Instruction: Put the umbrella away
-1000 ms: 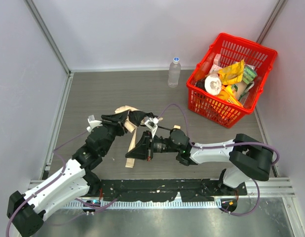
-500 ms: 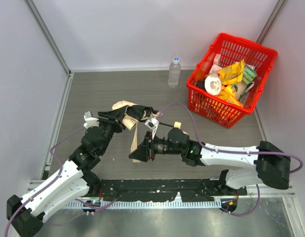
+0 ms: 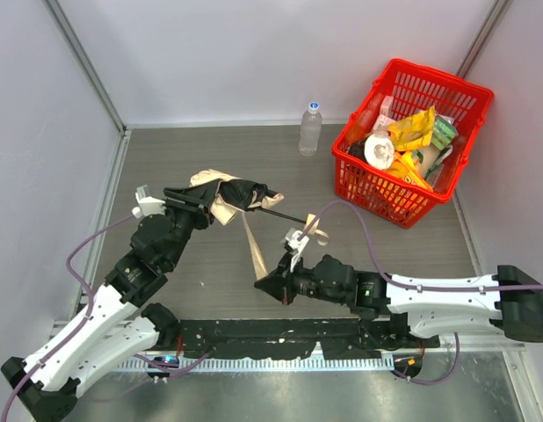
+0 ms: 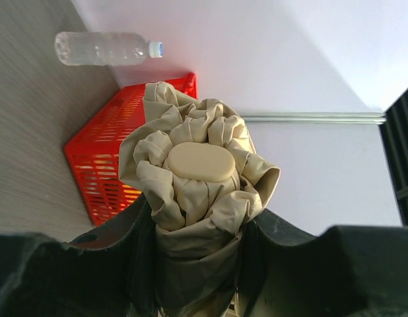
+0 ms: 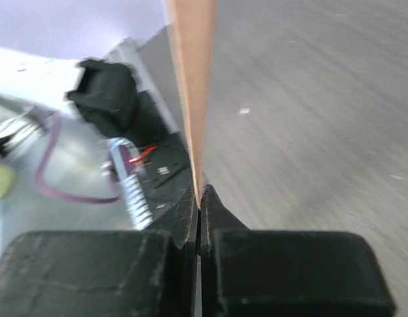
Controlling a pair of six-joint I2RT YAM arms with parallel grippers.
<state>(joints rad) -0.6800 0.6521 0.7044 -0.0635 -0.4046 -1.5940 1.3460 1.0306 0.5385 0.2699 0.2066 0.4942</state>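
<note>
The umbrella point(image 3: 206, 180) is a bunched cream-beige bundle held above the table, left of centre. My left gripper point(image 3: 241, 192) is shut on it. Its thin black shaft point(image 3: 285, 214) runs right to the small beige handle point(image 3: 314, 225). The fabric strap point(image 3: 252, 246) stretches taut from the bundle toward the near edge. My right gripper point(image 3: 264, 281) is shut on the strap's end. In the left wrist view the bundle point(image 4: 197, 178) fills the space between the fingers of the left gripper point(image 4: 199, 214). In the right wrist view the strap point(image 5: 191, 79) rises from the closed tips of the right gripper point(image 5: 199, 198).
A red basket point(image 3: 377, 189) full of yellow packets and other goods stands at the back right; it also shows in the left wrist view point(image 4: 105, 165). A clear water bottle point(image 3: 310, 128) stands left of it. Grey walls close in the table on three sides.
My right gripper has moved to the right with the strap, drawing it taut. My left gripper has moved left and back with the umbrella bundle.
</note>
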